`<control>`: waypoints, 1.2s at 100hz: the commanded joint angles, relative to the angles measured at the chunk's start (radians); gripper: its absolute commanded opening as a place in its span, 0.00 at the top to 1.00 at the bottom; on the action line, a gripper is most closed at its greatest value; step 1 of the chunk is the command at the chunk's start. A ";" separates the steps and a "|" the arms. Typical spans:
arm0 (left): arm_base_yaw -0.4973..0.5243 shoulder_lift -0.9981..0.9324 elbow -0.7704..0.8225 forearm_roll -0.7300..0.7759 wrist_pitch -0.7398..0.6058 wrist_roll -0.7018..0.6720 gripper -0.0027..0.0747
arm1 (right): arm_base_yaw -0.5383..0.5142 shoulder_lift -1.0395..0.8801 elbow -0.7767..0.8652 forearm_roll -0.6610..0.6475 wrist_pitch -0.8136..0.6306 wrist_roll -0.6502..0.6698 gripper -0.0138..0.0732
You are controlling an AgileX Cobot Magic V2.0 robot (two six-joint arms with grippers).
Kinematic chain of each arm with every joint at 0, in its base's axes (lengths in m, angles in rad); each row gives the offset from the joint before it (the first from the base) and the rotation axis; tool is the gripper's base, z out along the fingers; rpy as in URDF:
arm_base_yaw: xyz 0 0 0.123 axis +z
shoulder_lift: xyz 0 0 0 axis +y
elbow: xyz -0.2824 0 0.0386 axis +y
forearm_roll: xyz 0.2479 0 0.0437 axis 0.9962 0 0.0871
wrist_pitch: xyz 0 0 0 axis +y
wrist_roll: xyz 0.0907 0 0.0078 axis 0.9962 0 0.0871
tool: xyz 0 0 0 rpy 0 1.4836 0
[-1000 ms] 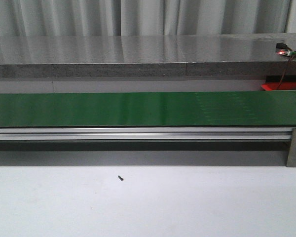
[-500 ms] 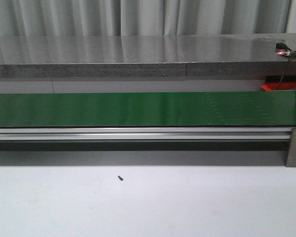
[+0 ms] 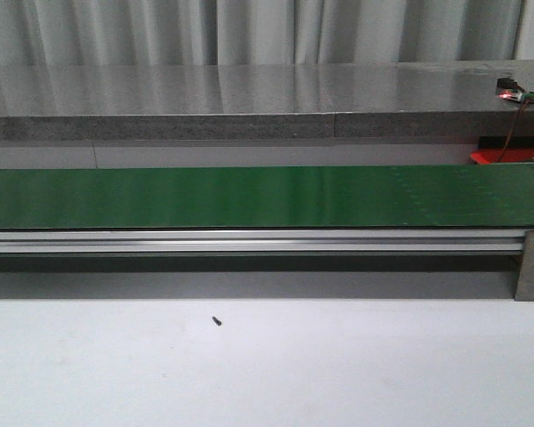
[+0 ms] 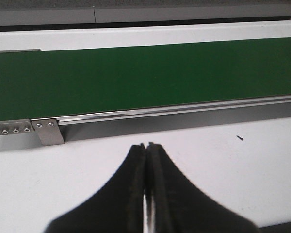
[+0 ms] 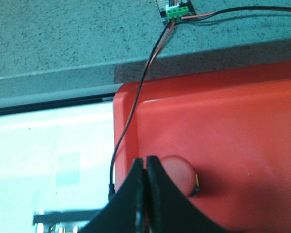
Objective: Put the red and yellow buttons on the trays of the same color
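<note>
A red button [image 5: 180,174] lies in the red tray [image 5: 223,116], close to the tray's side wall. My right gripper [image 5: 145,160] hangs shut over that spot with nothing between its fingers, and its fingertips cover part of the button. In the front view only a corner of the red tray [image 3: 507,156] shows at the far right, behind the green conveyor belt [image 3: 249,196]. My left gripper [image 4: 146,145] is shut and empty over the white table, near the belt's end bracket [image 4: 49,132]. No yellow button or yellow tray is in view.
A black and red wire [image 5: 136,107] runs from a small circuit board [image 5: 177,8] on the grey shelf [image 3: 249,89] down past the tray's rim. The belt's aluminium rail [image 3: 249,240] runs along its near side. A tiny black speck [image 3: 217,320] lies on the white table.
The dark part of the right arm seen at the right edge of the front view, by the circuit board, has moved out of that view. Nothing else has shifted.
</note>
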 commanded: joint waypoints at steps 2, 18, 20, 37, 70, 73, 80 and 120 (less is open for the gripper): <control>-0.007 0.007 -0.025 -0.023 -0.059 -0.001 0.99 | 0.007 -0.103 0.029 -0.011 -0.051 -0.012 0.91; -0.007 0.007 -0.025 -0.023 -0.059 -0.001 0.99 | 0.041 -0.200 0.163 -0.030 -0.145 -0.012 0.91; -0.007 0.007 -0.025 -0.023 -0.059 -0.001 0.99 | 0.047 -0.209 0.182 -0.035 -0.159 -0.012 0.91; -0.007 0.007 -0.025 -0.023 -0.059 -0.001 0.99 | 0.111 -0.339 0.334 -0.071 -0.257 -0.012 0.91; -0.007 0.007 -0.025 -0.023 -0.059 -0.001 0.99 | 0.216 -0.574 0.532 -0.082 -0.241 -0.012 0.91; -0.007 0.007 -0.025 -0.023 -0.059 -0.001 0.99 | 0.217 -0.595 0.546 -0.081 -0.231 -0.012 0.91; -0.007 0.007 -0.025 -0.023 -0.059 -0.001 0.99 | 0.217 -0.647 0.582 -0.080 -0.212 -0.012 0.91; -0.007 0.007 -0.025 -0.023 -0.059 -0.001 0.99 | 0.217 -0.989 0.760 -0.069 -0.130 -0.012 0.91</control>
